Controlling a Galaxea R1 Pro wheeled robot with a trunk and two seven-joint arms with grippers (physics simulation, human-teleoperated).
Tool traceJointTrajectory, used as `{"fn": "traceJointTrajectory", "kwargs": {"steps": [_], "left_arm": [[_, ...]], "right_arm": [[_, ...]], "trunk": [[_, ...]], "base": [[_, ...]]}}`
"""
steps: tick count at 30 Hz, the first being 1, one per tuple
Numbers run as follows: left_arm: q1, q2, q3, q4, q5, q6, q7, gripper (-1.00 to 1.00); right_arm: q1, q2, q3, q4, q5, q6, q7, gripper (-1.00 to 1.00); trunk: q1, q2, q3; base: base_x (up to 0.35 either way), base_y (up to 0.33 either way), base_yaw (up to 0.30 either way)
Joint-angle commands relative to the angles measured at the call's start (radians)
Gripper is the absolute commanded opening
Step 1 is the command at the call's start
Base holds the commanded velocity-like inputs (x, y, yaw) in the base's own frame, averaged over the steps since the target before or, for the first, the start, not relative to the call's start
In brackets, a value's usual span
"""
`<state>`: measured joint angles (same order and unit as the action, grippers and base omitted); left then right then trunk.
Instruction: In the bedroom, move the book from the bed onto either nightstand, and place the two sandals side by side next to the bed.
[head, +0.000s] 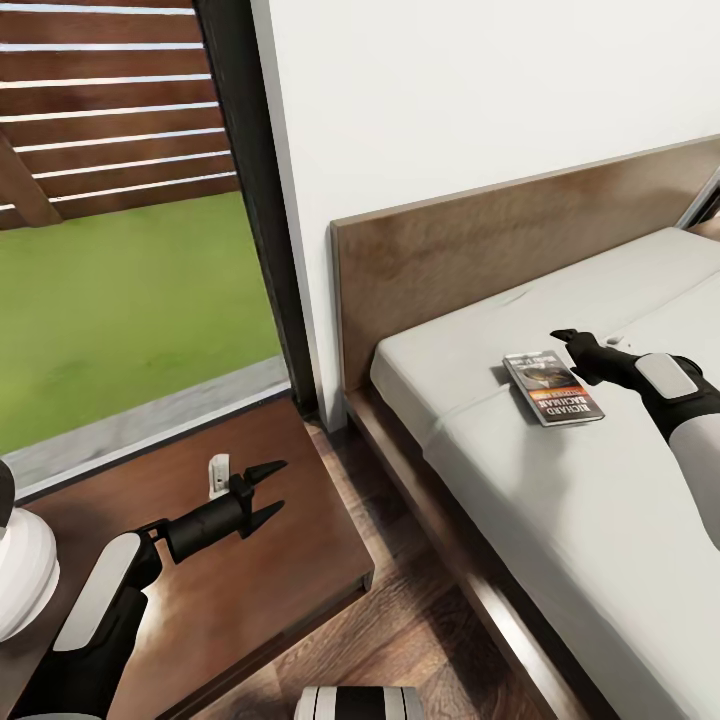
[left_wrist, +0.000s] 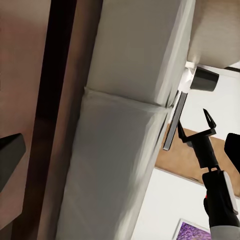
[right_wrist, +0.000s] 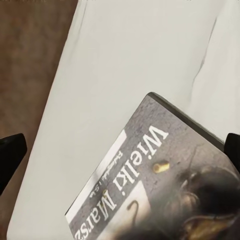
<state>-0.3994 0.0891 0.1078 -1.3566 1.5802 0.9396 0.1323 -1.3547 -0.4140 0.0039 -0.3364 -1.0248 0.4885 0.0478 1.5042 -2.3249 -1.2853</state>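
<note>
Home bedroom, bed (head: 560, 480) with wooden headboard, nightstand (head: 300, 560) beside it, garden window (head: 120, 220)

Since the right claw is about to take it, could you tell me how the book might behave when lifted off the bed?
The book looks thin and lies flat, so it is probably light. It seems a softcover, so it may flex if gripped by one edge. The mattress under it looks soft, so pressing down may sink the book rather than slide it.
</note>
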Motion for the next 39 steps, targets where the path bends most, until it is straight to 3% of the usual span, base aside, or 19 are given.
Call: {"fn": "traceJointTrajectory", "kwargs": {"steps": [1,39], "left_arm": [[-0.001,0.0,0.001,-0.001,0.011,0.004,0.01,1.0],[-0.001,0.0,0.001,0.001,0.011,0.019,0.01,1.0]], "right_arm": [[0.0,-0.001,0.005,0.011,0.018,0.002,0.0,1.0],[0.0,-0.006,0.001,0.013,0.019,0.002,-0.002,1.0]], "trunk": [[0.0,0.0,-0.001],[0.0,0.0,-0.001]], "base": [[0.0,0.0,0.0],[0.0,0.0,0.0]]}}
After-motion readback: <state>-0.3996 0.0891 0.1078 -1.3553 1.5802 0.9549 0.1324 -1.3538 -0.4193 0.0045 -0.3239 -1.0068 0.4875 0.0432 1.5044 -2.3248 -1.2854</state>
